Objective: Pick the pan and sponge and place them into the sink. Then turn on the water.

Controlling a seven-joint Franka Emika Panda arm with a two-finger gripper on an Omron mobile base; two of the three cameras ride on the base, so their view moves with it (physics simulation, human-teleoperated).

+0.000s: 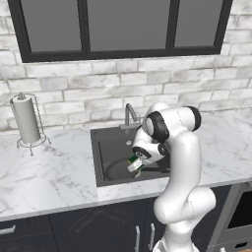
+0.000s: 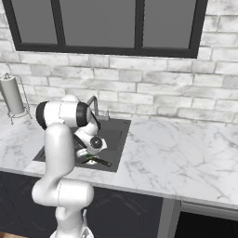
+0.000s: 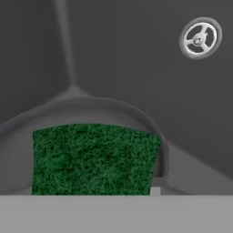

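While the sponge (image 3: 93,158) fills the lower centre of the hand view, green face toward the camera, the pan (image 3: 136,119) lies beneath it as a curved dark rim running from nine o'clock over to four o'clock. Both are inside the sink (image 1: 101,142), whose silver drain (image 3: 200,38) shows at one o'clock in the hand view. In the left base view the gripper (image 1: 135,165) is lowered into the basin with green and pale yellow between its jaws, so it appears to be partly closed on the sponge, holding it just over the pan; whether the sponge already touches the pan cannot be told. Keeping the block gripped this low suggests a short, controlled drop. The pan's thin handle (image 2: 103,161) points toward the front right of the basin in the right base view.

The arm folds sharply: the shoulder rises from the base, the elbow (image 1: 170,123) peaks above the counter (image 1: 49,172), and the forearm turns down so the hand points into the sink. The faucet (image 1: 129,114) stands at twelve o'clock behind the basin, with no stream running; release of the sponge and the lever remain to be done. A paper towel holder (image 1: 27,120) stands well apart at nine o'clock.
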